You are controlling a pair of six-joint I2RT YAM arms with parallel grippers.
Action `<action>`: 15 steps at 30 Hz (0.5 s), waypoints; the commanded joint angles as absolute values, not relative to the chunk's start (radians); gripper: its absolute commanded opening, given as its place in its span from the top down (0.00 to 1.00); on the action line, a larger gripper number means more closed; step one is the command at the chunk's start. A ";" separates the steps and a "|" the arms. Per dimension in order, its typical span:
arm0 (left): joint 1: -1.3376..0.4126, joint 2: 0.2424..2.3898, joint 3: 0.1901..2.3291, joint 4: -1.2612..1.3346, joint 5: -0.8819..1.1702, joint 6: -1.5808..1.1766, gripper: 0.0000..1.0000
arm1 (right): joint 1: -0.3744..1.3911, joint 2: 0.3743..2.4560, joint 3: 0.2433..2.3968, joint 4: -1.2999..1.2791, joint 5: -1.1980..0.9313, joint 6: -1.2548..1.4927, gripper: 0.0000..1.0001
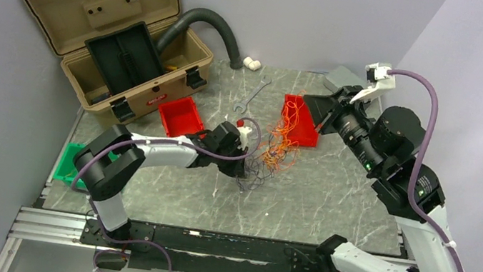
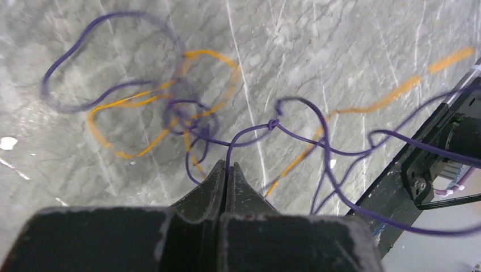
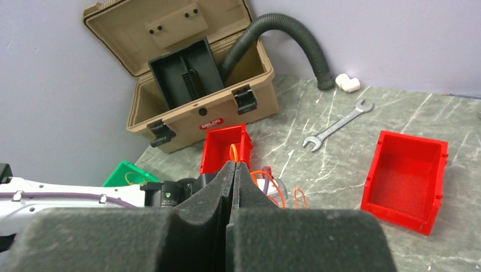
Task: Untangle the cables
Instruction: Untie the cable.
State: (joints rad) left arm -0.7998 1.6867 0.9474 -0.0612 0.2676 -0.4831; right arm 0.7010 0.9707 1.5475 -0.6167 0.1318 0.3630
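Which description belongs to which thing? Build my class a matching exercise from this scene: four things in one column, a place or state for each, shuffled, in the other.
Things
1. toolbox
2. wrench
3. green bin
4. left gripper

Descriptions
A. shut on a purple cable
B. at the left edge of the table
C. lid open
D. lying flat on the tabletop, between the red bins

Pairs: 1-C, 2-D, 3-B, 4-A
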 commanded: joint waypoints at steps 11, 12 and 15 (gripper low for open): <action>-0.809 1.443 0.892 -0.098 0.246 -0.446 0.50 | 0.699 0.876 1.300 -0.606 0.181 0.401 1.00; -0.809 1.421 0.885 -0.100 0.254 -0.444 0.40 | 0.701 0.866 1.269 -0.603 0.176 0.411 1.00; -0.808 1.358 0.880 -0.127 0.264 -0.431 0.24 | 0.700 0.844 1.189 -0.598 0.154 0.435 1.00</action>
State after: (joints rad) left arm -0.8093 1.4403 0.8940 -0.0956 0.2413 -0.4549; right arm 0.7010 0.8791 1.2572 -0.6296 0.1734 0.3912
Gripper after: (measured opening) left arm 0.681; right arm 0.007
